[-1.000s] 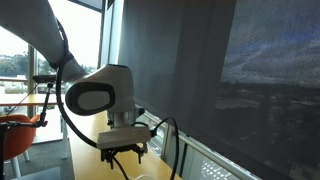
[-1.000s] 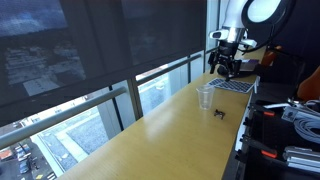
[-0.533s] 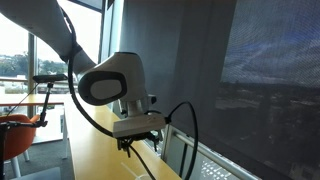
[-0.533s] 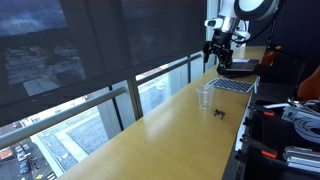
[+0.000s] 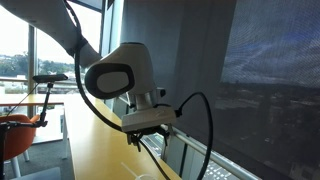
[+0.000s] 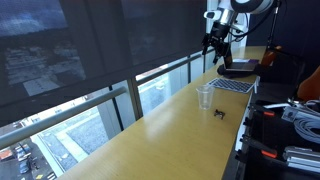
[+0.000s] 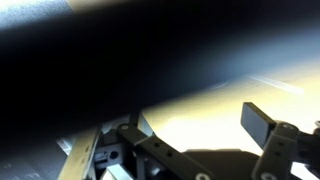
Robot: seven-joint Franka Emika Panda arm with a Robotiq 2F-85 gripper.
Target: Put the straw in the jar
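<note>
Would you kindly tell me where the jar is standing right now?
In an exterior view the jar stands on the wooden counter toward its far end, just before the keyboard, with a small dark object close beside it.

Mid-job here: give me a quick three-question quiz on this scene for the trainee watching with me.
1. True or false: the gripper is touching the jar.
2. What does the jar stand on? A) the wooden counter B) a tray C) the floor
3. Name the flat device lying on the counter beyond the jar in an exterior view.

Key: 1 false, the gripper hangs in the air well above the jar. 2 A. 3 the keyboard.
</note>
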